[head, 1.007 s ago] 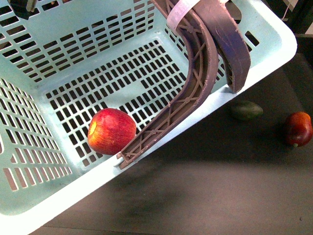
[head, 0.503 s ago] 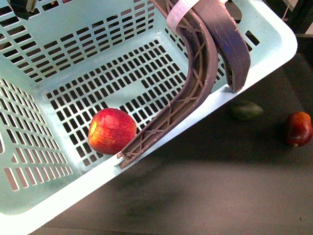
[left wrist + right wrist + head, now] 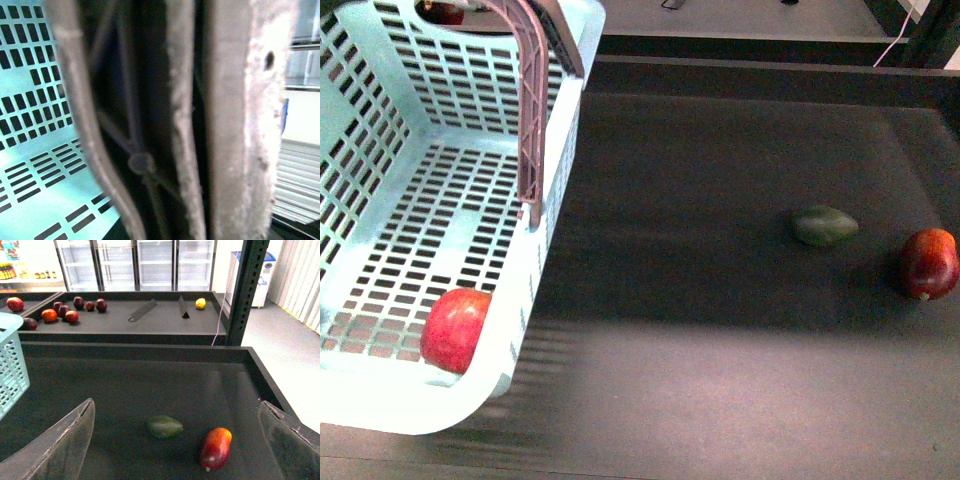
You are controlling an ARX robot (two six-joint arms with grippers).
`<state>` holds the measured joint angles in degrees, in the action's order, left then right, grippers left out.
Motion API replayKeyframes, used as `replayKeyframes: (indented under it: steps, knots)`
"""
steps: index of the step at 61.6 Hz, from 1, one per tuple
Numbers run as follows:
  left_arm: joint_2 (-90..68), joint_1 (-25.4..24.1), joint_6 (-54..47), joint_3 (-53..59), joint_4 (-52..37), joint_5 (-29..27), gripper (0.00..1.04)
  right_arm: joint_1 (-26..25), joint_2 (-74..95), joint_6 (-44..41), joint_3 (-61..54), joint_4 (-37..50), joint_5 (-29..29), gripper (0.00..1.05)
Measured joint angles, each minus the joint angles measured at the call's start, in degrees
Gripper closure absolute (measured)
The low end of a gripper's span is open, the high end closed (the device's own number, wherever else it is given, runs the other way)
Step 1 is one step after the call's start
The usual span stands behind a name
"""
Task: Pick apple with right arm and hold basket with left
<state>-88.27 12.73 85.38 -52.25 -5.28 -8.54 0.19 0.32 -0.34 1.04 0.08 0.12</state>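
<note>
The right gripper [image 3: 176,405] is seen as two broad, smoky translucent fingers [image 3: 60,447], curved like shells and edged with pale, scuffed rims; fine scratches are visible along those edges.

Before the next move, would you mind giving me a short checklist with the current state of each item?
1. Apple inside the basket: ok, it lies in the near corner of the floor.
2. Right gripper open and empty: ok.
3. Left gripper clamped on the handles: ok, as far as it shows; they fill its view.
4. Basket resting on the table: cannot tell.
5. Right gripper aimed at the apple: not ok. Its view faces the green fruit and maroon fruit, with only the basket's edge in view.
</note>
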Motion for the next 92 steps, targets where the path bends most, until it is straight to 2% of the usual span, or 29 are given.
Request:
replayKeyframes:
  steps: [16,34,66,71,79,84,92]
  knots:
    - [-11.7,-4.2,1.0,-2.7,-0.9,0.8,0.9,0.0,0.0,0.0,0.0,0.0,0.0,0.09]
    - [-17.4,-5.0,3.0,-5.4,-4.9,1.7,0.9,0.0,0.0,0.0,0.0,0.0,0.0,0.09]
    - [-20.0,-6.4,2.6,-6.1,-2.5,5.7,0.9,0.0,0.0,0.0,0.0,0.0,0.0,0.09]
    - [-19.8,-6.5,1.4,-6.0,-2.5,6.2,0.8,0.0,0.0,0.0,0.0,0.0,0.0,0.09]
    - [-17.2,-6.5,-0.1,-6.0,-1.4,6.8,0.48,0.0,0.0,0.0,0.0,0.0,0.0,0.09]
    - [-12.7,-6.6,-0.1,-5.1,1.9,5.3,0.28,0.0,0.0,0.0,0.0,0.0,0.0,0.09]
    - [-4.4,-6.9,-0.5,-0.5,4.1,3.8,0.06,0.0,0.0,0.0,0.0,0.0,0.0,0.09]
